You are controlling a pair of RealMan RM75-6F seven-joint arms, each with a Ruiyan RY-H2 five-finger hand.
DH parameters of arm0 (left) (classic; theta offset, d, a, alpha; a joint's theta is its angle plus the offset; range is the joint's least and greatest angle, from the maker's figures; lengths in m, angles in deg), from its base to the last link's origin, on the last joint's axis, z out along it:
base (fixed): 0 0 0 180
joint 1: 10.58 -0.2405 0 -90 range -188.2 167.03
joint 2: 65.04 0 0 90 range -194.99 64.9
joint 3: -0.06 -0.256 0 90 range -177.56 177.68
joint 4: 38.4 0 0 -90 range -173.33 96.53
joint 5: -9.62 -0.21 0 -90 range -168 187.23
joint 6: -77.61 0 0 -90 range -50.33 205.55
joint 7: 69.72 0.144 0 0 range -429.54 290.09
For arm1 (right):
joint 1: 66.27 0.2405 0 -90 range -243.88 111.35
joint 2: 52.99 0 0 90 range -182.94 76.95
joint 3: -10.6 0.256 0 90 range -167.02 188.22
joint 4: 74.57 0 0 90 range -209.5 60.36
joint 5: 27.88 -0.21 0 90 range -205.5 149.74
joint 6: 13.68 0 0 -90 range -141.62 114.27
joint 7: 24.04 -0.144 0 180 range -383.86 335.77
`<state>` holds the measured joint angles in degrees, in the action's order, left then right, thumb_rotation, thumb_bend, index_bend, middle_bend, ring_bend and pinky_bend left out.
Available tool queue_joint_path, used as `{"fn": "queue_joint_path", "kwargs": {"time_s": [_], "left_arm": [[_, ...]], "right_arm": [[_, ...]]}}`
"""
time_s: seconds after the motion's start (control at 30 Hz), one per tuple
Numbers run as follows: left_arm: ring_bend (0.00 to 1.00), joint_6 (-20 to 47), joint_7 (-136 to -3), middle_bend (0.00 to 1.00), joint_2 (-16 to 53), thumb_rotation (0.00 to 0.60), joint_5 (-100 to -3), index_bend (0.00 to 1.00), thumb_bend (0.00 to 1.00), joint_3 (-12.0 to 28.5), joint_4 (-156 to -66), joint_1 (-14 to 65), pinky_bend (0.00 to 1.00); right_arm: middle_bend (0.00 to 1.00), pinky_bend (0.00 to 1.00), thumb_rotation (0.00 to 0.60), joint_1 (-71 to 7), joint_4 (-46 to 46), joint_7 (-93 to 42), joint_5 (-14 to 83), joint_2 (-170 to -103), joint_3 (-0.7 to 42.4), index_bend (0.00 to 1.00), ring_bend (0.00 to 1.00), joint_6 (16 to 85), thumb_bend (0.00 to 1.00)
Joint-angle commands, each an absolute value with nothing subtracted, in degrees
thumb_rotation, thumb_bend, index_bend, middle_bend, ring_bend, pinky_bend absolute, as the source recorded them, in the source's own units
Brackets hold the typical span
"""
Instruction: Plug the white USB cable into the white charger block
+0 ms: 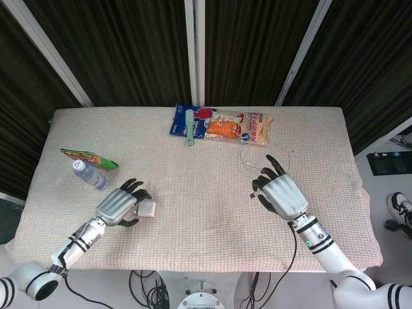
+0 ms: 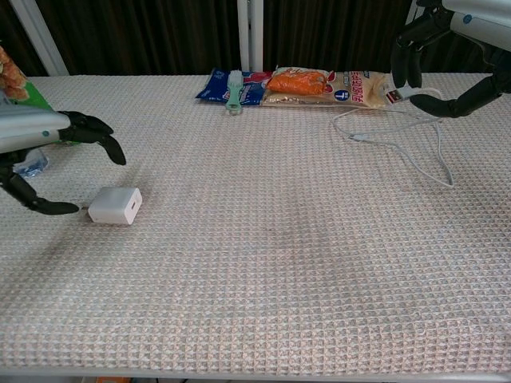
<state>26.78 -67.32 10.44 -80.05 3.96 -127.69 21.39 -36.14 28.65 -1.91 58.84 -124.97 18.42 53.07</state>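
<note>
Right hand (image 2: pixel 459 48): raised above the table's right side, pinching the cable's USB plug (image 2: pixel 393 96) between fingertips and thumb.
Cable (image 2: pixel 415 144): white, hung from that hand and trailed in loose loops on the cloth below, near the snack packets.
Left hand (image 1: pixel 120 205): low over the table's left front, fingers spread and holding nothing, thumb and fingers either side of the charger; contact could not be told.
Charger (image 2: pixel 116 205): white block, flat on the cloth (image 2: pixel 263 263), prongs facing left.
Bottle (image 1: pixel 89 174): lay behind the left hand, beside a green packet (image 1: pixel 90 157).
Snack packets (image 1: pixel 222 123): at the far edge, centre.
</note>
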Motion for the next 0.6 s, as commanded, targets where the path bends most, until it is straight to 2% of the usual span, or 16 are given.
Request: {"fn": "queue_joint_path", "kwargs": {"time_s": [0.03, 0.37, 0.6], "left_arm": [[0.06, 29.02, -64.54, 0.23, 12.71, 0.6, -77.35, 0.26, 0.24, 4.51, -126.92, 23.11, 0.0], [0.06, 30.22, -55.92, 0.23, 15.4, 0.6, -66.95, 0.26, 0.24, 5.09, -126.65, 23.79, 0.0], [0.08, 29.85, -54.29, 0.25, 15.61, 0.6, -63.41, 0.28, 0.24, 4.26, -127.35, 23.62, 0.0]], "right_arm": [[0.52, 0.07, 0.6, -36.17, 28.45, -2.35, 58.86, -124.89, 18.22, 0.58, 0.29, 53.06, 0.38], [0.52, 0.07, 0.6, -36.07, 26.89, -4.59, 59.34, -124.96, 17.55, 0.58, 0.29, 53.08, 0.38], [0.51, 0.07, 0.6, -35.99, 25.74, -6.2, 59.66, -125.46, 17.05, 0.58, 0.29, 52.98, 0.38]]}}
